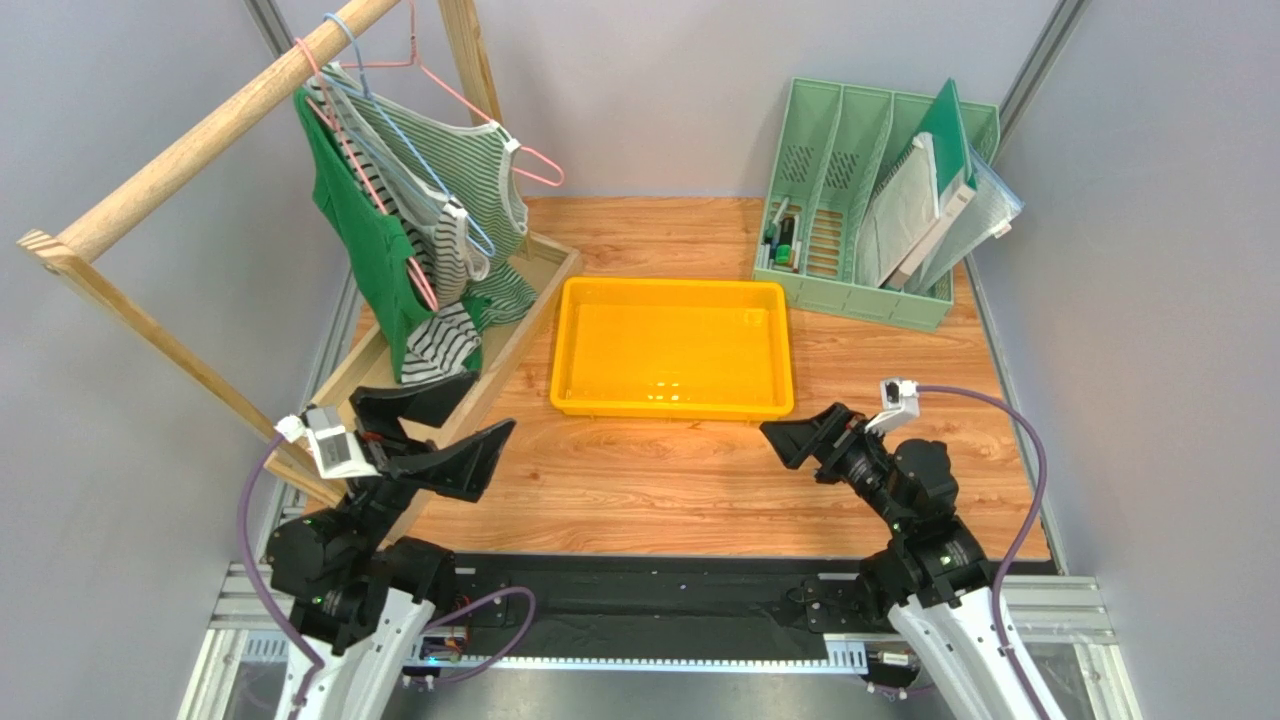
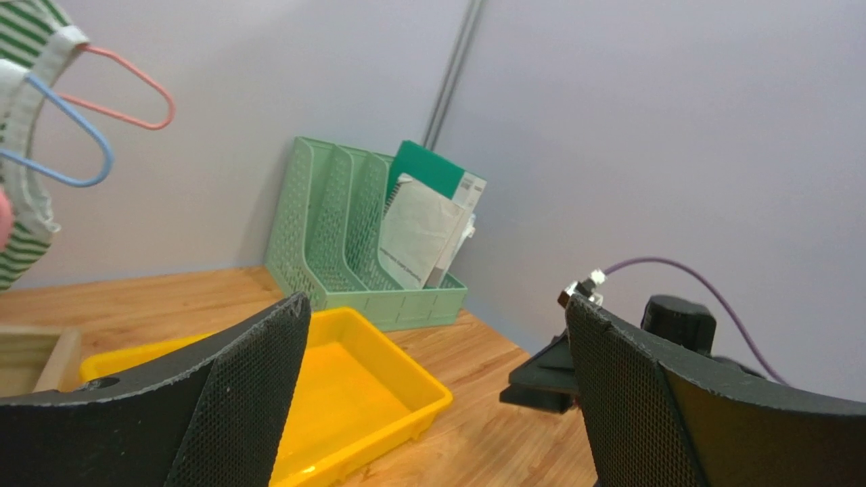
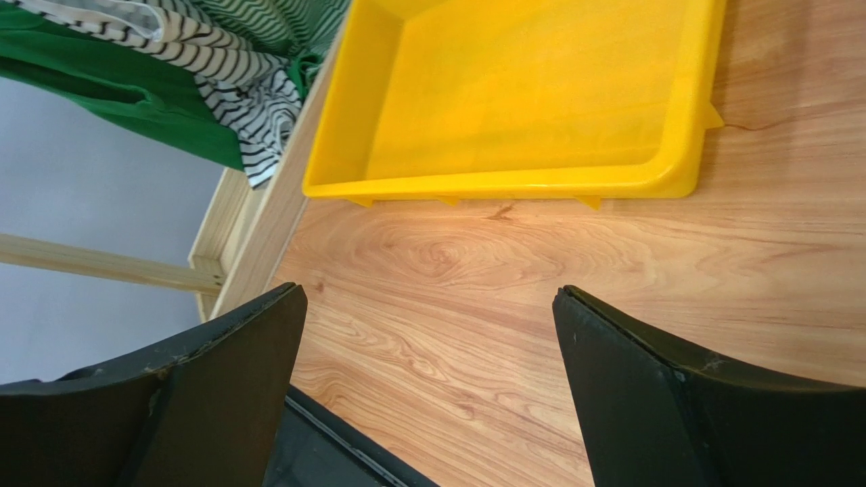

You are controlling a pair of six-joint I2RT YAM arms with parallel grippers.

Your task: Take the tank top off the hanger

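Fingers [image 1: 469, 456] spread wide; green-striped tank top [image 1: 458, 158] drapes on pink hanger [image 1: 559, 170].

A robot lab cell: grey partition walls [image 1: 135, 390] enclose a wooden tabletop [image 1: 721, 465] on aluminium framing [image 1: 226, 615].

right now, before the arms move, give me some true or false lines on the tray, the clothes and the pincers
The yellow tray is empty: true.
The green-striped tank top hangs on a hanger on the wooden rail: true.
The left pincer is shut on the tank top: false, it is open, holds nothing and is apart from the clothes.
The file rack stands left of the tray: false, it stands at the table's far right corner.
The right pincer is open: true.
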